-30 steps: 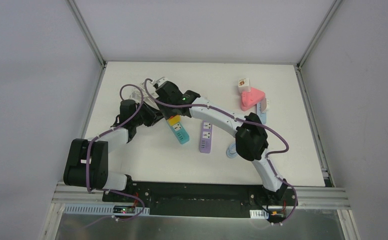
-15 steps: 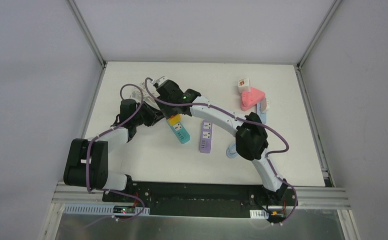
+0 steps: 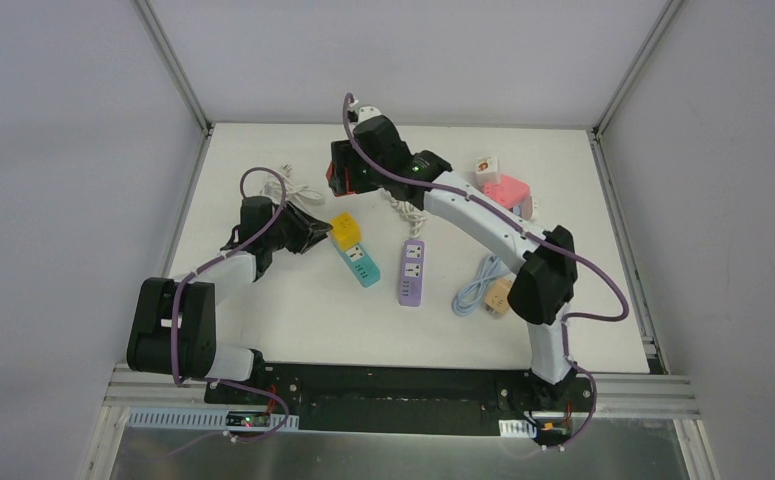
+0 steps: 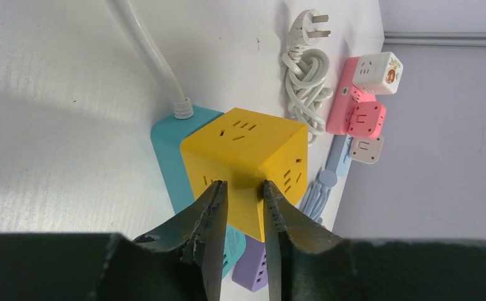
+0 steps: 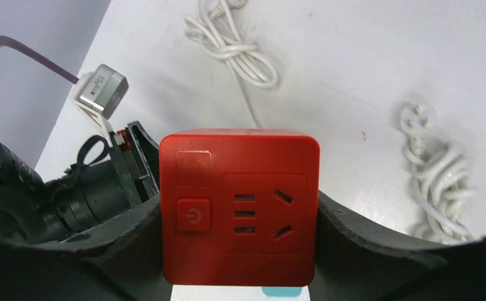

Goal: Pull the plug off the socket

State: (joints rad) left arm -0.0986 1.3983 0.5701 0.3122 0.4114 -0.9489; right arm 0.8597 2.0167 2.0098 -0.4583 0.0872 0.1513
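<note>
A red cube plug (image 5: 240, 207) with a power button and sockets on its face sits between the fingers of my right gripper (image 5: 240, 232), which is shut on it. In the top view the red cube (image 3: 340, 181) hangs above the table's back middle, apart from the teal socket strip (image 3: 361, 264). A yellow cube (image 4: 246, 150) still sits on the teal strip (image 4: 168, 157). My left gripper (image 4: 243, 185) is at the yellow cube's near face, jaws a narrow gap apart with nothing between them.
A purple strip (image 3: 412, 272) lies right of the teal one. A coiled white cable (image 5: 234, 50) and a second one (image 5: 441, 175) lie near the back. Pink and white cubes (image 3: 504, 195) and a blue cable (image 3: 478, 285) are on the right.
My right arm has lifted the red cube off the yellow cube and carried it up toward the back. My left jaws have parted slightly beside the yellow cube.
</note>
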